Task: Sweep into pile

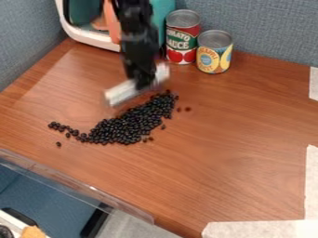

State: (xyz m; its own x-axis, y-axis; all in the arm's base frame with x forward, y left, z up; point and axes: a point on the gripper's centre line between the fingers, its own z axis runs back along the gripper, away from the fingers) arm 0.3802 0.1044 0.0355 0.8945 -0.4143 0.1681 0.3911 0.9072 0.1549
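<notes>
On brown wood (236, 139), my gripper (144, 82) pinches a white bar (120, 94) front-left of the red can (182, 39); black beans (127, 126) lie nearer my camera. Left of the can, a teal-and-white toy microwave holds something orange (113, 25).

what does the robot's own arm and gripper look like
The arm is black all over, built from slim, blocky, jointed segments. The gripper at its lower end is black too, narrow and angular. I can't make out any cables or markings on either.
</notes>
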